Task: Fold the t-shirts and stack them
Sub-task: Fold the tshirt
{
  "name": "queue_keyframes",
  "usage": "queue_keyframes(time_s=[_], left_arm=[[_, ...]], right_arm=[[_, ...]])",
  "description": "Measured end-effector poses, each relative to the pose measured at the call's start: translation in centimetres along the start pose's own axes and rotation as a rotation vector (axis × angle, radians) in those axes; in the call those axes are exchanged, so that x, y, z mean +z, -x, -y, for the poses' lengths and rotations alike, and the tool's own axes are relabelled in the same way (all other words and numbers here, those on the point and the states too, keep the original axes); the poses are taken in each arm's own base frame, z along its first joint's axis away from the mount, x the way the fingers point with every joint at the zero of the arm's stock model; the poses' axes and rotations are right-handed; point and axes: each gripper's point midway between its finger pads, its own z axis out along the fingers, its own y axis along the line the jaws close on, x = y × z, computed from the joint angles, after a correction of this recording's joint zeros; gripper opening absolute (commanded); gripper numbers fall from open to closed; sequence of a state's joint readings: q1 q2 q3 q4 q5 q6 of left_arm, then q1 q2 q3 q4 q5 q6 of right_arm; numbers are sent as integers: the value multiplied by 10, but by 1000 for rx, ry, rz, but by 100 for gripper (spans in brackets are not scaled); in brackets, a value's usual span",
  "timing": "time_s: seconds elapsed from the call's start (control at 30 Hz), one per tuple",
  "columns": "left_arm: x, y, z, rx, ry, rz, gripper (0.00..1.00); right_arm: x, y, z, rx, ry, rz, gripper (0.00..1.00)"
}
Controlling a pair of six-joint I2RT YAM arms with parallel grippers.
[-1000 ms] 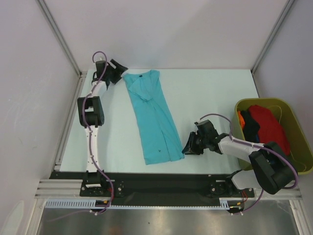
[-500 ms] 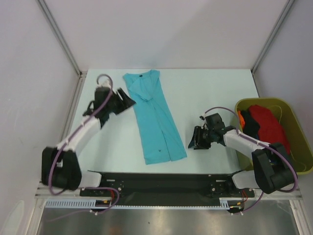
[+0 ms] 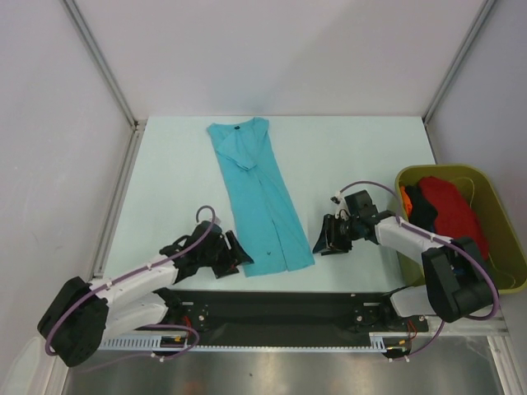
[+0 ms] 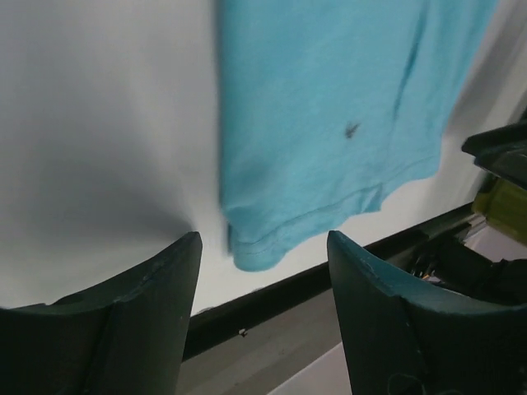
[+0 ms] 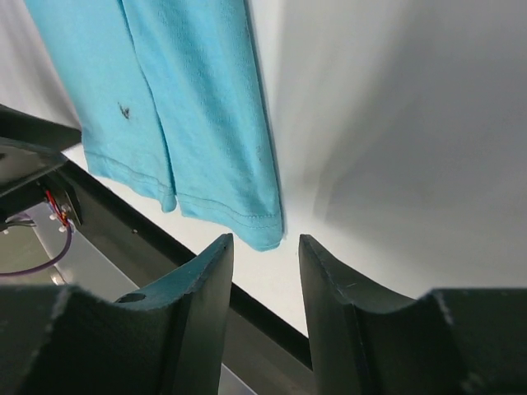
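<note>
A turquoise t-shirt [image 3: 259,193] lies folded lengthwise into a long strip on the table, collar at the far end, hem near the front edge. My left gripper [image 3: 239,255] is open just left of the hem's near left corner [image 4: 255,251]. My right gripper [image 3: 319,244] is open just right of the hem's near right corner [image 5: 265,234]. Neither holds cloth. A small dark mark [image 4: 351,129] shows on the shirt near the hem. Red, orange and dark shirts [image 3: 440,210] lie in the tub at the right.
The olive-green tub [image 3: 494,247] stands at the right edge of the table. A black rail [image 3: 280,304] runs along the table's front edge, close in front of both grippers. White walls enclose the table at the back and sides.
My left arm has swung from the shirt's collar at the far left down to the hem's near left corner. My right gripper has stayed near the hem's right corner.
</note>
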State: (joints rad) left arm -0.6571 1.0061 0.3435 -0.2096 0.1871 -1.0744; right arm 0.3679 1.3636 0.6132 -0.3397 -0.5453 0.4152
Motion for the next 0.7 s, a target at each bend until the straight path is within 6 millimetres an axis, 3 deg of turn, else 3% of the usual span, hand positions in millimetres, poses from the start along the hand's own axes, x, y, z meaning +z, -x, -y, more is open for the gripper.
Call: queue_keyframes(time_s=[0.07, 0.27, 0.7], left_arm=[[3, -12, -9, -61, 41, -31, 66], [1, -38, -7, -168, 27, -24, 56], [3, -27, -11, -335, 34, 64, 53]], right_arm=[[0, 0, -1, 1, 3, -2, 43], [1, -2, 0, -1, 9, -14, 43], [6, -14, 9, 10, -13, -74, 44]])
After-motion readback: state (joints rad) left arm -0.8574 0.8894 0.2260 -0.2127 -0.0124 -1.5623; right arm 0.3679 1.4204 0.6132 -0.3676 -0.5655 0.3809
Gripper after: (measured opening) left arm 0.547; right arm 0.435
